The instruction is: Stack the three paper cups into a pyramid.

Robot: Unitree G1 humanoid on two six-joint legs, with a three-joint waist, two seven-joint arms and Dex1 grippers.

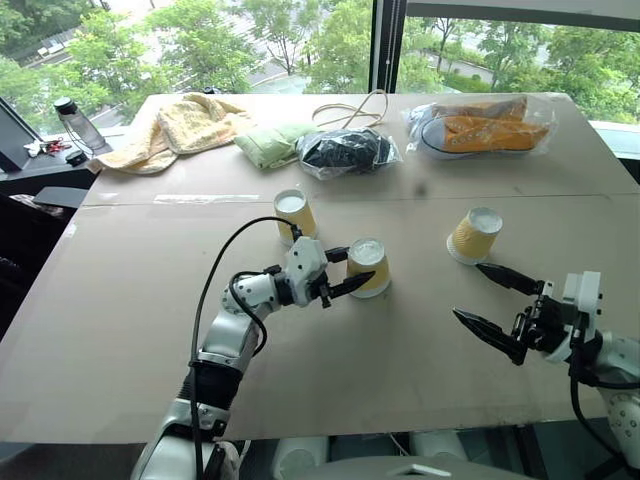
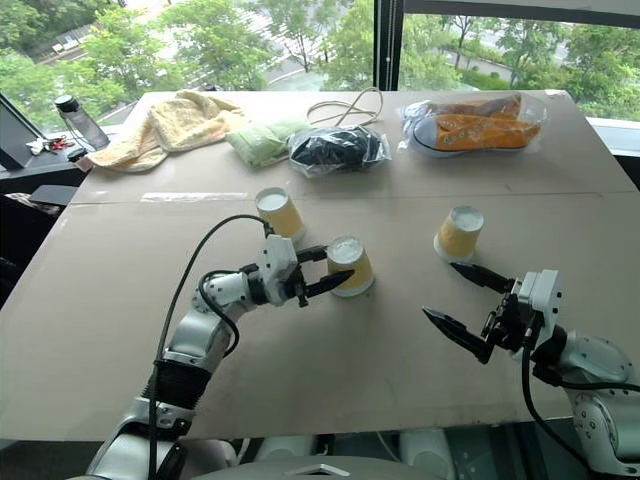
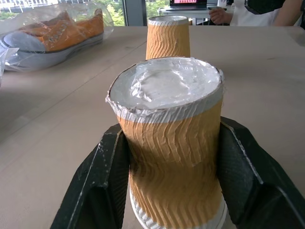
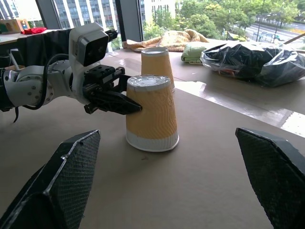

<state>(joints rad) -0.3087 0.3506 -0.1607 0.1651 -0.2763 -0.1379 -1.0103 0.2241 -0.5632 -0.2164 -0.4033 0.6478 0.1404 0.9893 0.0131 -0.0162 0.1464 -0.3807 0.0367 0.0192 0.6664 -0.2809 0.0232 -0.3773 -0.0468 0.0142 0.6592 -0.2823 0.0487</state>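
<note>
Standing upside down on the brown table (image 1: 120, 330), all three paper cups rest on their white rims with white bases up, none stacked on another. The left gripper (image 1: 350, 271) reaches in level from nine o'clock and has its two black fingers (image 3: 102, 176) set on either side of the middle cup (image 1: 369, 266), pressed against its ribbed yellow-orange wall; the left wrist view shows both fingers touching the cup's sides and the cup's rim on the table. The far-left cup (image 1: 294, 213) stands just beyond, at about eleven o'clock from the middle cup, near it but apart. The right-hand cup (image 1: 474, 234) stands well apart, at about two o'clock from the middle cup. The right gripper (image 1: 495, 302) hovers at about six o'clock from that cup, its fingers spread wide with nothing between them; its upper fingertip lies near the cup's rim, though I cannot tell whether it touches. Along the far edge of the table, toward twelve o'clock, lie a yellow towel (image 1: 180, 125), a green cloth (image 1: 268, 143), a black item in a clear bag (image 1: 345, 152), and bagged orange shoes (image 1: 482, 125).
</note>
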